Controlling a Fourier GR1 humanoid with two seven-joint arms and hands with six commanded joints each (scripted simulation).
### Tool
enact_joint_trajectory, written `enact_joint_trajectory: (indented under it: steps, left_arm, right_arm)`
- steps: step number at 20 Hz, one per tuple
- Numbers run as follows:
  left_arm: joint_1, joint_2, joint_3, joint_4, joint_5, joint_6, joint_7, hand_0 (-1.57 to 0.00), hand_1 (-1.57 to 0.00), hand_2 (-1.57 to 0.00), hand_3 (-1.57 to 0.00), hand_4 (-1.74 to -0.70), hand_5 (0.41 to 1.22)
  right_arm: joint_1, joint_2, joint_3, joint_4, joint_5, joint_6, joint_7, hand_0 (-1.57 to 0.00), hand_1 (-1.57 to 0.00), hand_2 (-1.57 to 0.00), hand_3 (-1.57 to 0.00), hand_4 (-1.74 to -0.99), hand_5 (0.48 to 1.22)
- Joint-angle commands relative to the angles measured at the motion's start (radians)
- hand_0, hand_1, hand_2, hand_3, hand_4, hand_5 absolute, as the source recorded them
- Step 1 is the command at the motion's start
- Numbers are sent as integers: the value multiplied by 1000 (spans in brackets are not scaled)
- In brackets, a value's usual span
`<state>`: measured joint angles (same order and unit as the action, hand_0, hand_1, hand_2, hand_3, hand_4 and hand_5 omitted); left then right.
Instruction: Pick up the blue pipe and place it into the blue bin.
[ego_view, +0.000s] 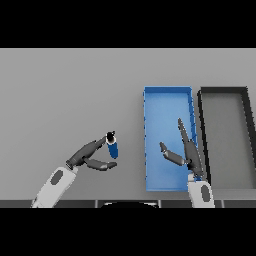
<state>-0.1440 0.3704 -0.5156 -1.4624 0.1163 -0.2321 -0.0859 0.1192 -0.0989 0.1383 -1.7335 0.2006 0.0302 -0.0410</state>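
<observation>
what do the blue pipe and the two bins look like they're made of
Blue pipe: likely plastic, given its even, saturated blue with a dark end cap; slight sheen.
Blue bin: probably moulded plastic, with thin walls and a flat, matte, uniform colour.
Black bin: thin dark rim, dull grey floor; plastic or painted metal, hard to tell.

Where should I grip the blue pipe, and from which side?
Grip the blue pipe around its blue middle, below the dark cap, coming from its left. It stands roughly upright, and the left hand is already there, fingers at the cap and thumb lower down.
</observation>
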Motion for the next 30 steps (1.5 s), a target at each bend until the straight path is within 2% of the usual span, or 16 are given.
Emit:
enact_joint_trajectory:
  steps: [1, 4, 8, 10, 11, 12, 13, 15, 16, 17, 18, 19, 20, 23, 28, 30]
  left_arm:
    - [-23, -11, -3, 22, -10, 0, 8, 1, 1, 1, 1, -1172, 464]
    - [-52, -42, -27, 69, -54, 6, -2, 1, 1, 1, 1, -1131, 462]
    - [-77, -106, -14, 109, -13, -3, -40, 1, 1, -1, 1, -1215, 533]
    - [-91, -137, -7, 126, -1, 5, -47, 1, -40, -110, -43, -1267, 585]
    - [-96, -149, -4, 143, -1, 10, -44, -34, -141, -224, -115, -1292, 617]
    - [-91, -157, -4, 139, 0, 22, -37, -100, -265, -357, -215, -1317, 651]
    - [-78, -169, -3, 132, 20, 15, -40, -289, -458, -539, -486, -1342, 765]
    - [-90, -186, -5, 149, 12, 22, -39, -717, -856, -901, -877, -1477, 929]
    - [-97, -190, -10, 159, 3, 19, -58, -888, -999, -1035, -1009, -1526, 988]
    - [-82, -188, -25, 161, -1, 11, -120, -1025, -1113, -1142, -1102, -1567, 1034]
    - [-77, -179, -37, 155, -5, 11, -145, -1134, -1205, -1228, -1174, -1600, 1072]
    - [-82, -184, -43, 151, -9, 27, -126, -1221, -1278, -1296, -1225, -1626, 1101]
    - [-83, -179, -44, 150, -15, 35, -135, -1291, -1337, -1351, -1272, -1647, 1125]
    - [-59, -184, -51, 98, -16, 69, -135, -1428, -1451, -1459, -1382, -1692, 1172]
    - [-100, -214, -45, 0, 10, 92, -96, -1524, -1532, -1534, -1454, -1725, 1205]
    - [-115, -205, -40, -29, 22, 81, -83, -1541, -1546, -1547, -1469, -1731, 1211]
  right_arm:
    - [8, 9, 10, 4, 7, 0, 3, 1, 1, 1, 1, -1208, 608]
    - [2, -2, -4, -8, -11, 6, 7, 1, 1, 1, 1, -1201, 605]
    - [0, 3, -9, 11, -16, 5, 15, 1, 1, 1, 1, -1206, 606]
    - [11, 5, 0, 3, -2, -1, -4, 1, 1, 1, 1, -1196, 603]
    - [3, 7, 1, 4, 2, -4, 7, 1, 1, 1, 1, -1196, 605]
    - [-2, 6, -8, 6, -10, -2, 19, 1, 1, 1, 1, -1198, 605]
    - [0, 7, -8, 1, -13, -1, 21, 1, 1, 1, 1, -1199, 605]
    - [3, 4, -11, 7, -19, 5, 8, 1, 1, 1, 1, -1198, 604]
    - [-5, -3, -18, 6, -23, 7, 18, 1, 1, 1, 1, -1195, 604]
    - [1, 2, -9, -3, -20, 7, 10, 1, 1, 1, 1, -1196, 604]
    - [-1, -2, -18, -3, -29, 8, 12, 1, 1, 1, 1, -1198, 604]
    - [4, 1, -13, 7, -20, 5, 6, 1, 1, 1, 1, -1195, 603]
    - [-1, -4, -14, -1, -24, 10, 14, 1, 1, 1, 1, -1191, 602]
    - [-10, -6, -14, -1, -27, 14, 19, 1, 1, 1, 1, -1189, 601]
    - [-17, 4, -7, 16, 1, -5, 28, 1, 1, 1, 1, -1180, 604]
    - [4, -14, -21, 1, -16, 6, -5, 1, 1, 1, 1, -1164, 602]
